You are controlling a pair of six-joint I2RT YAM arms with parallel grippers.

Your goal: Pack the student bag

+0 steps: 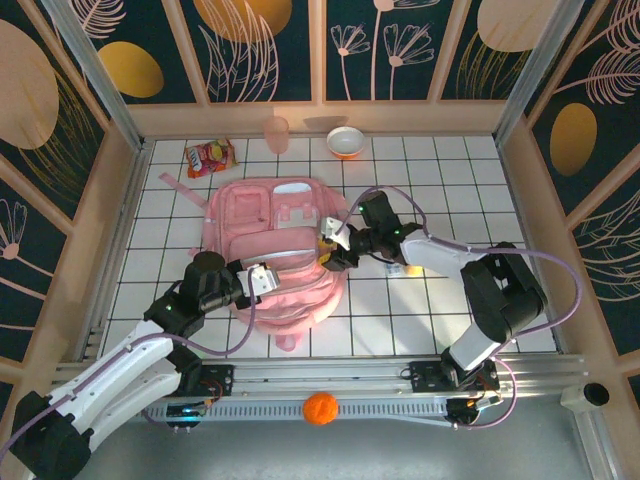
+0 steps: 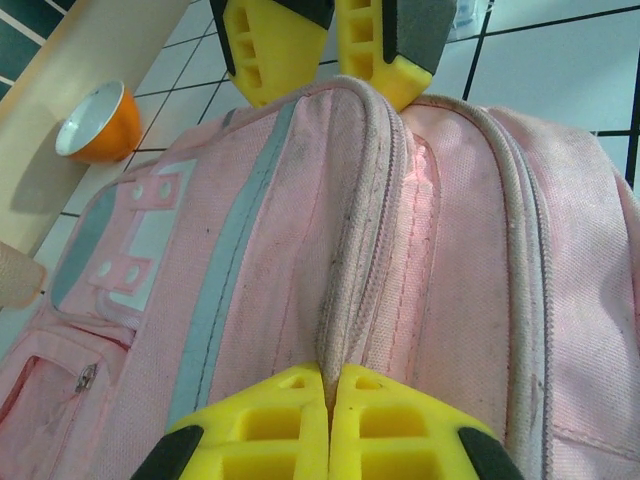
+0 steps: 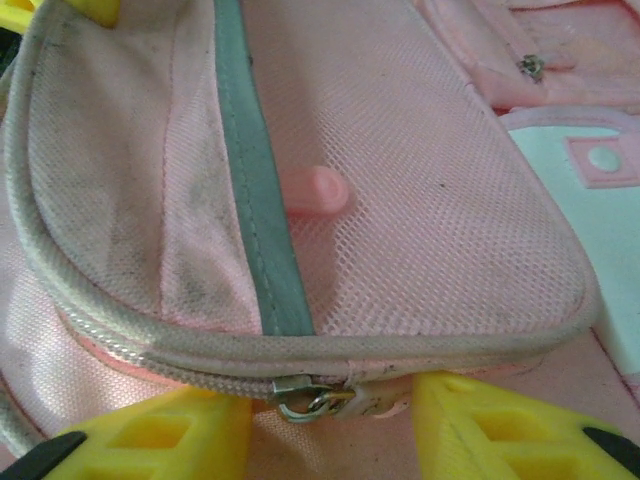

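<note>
With the left gripper [image 2: 328, 372], clenched tight, pinches a raised ridge of the bag [image 2: 250, 300] along its zip trim [image 2: 352, 250]. Straddles the zip pull [image 3: 312, 400] with the right gripper [image 3: 330, 425], jaws parted, neither side visibly closed on it. Has the bag lying flat in the middle of the tiled table [image 1: 380, 310], front pockets up, between both arms. Beyond it, along the far wall: packet [image 1: 210, 157], cup [image 1: 277, 133], bowl [image 1: 346, 142]. On the near rail, an orange ball [image 1: 320, 408].

No legible text, labels or numbers anywhere.
</note>
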